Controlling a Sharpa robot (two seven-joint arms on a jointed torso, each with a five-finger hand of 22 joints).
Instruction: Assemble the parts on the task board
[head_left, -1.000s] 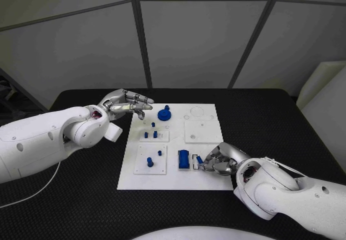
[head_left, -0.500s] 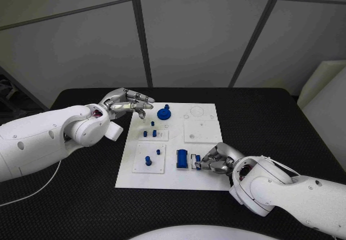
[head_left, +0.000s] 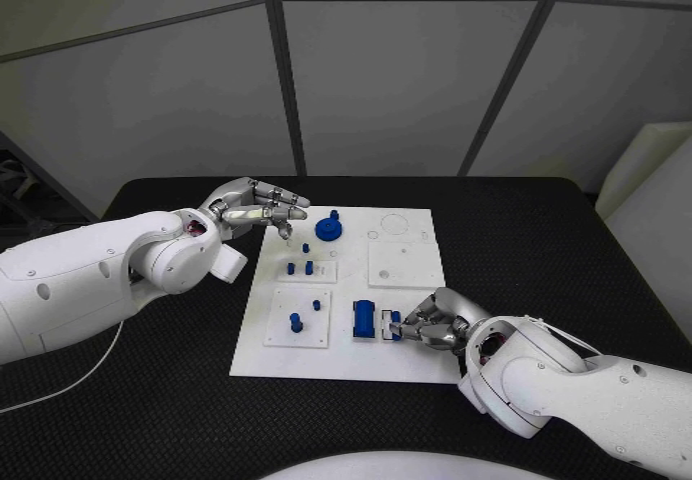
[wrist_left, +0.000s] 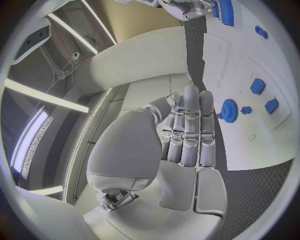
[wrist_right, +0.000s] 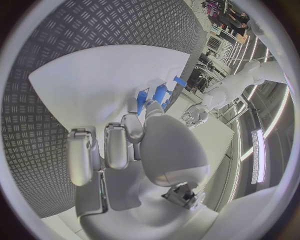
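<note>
The white task board (head_left: 411, 300) lies mid-table. My right hand (head_left: 433, 325) is held above its near right part, fingertips closed around a small blue part (head_left: 391, 322) beside an upright blue block (head_left: 364, 318). The right wrist view shows this hand (wrist_right: 137, 145) curled over the board (wrist_right: 94, 85), with the small blue part (wrist_right: 142, 96) at its fingertips. My left hand (head_left: 260, 212) hovers over the board's far left corner, fingers straight, holding nothing. From the left wrist, the left hand (wrist_left: 187, 135) reaches toward a blue gear (wrist_left: 229, 110).
On the board stand a blue gear (head_left: 330, 230) at the far left, two short blue pegs (head_left: 299, 267) on a small plate and two pegs (head_left: 296, 322) on the near left plate. Black table (head_left: 562, 250) surrounds the board.
My right hand has crept slightly left, bringing the small blue part closer to the blue block. The left hand has stayed where it was.
</note>
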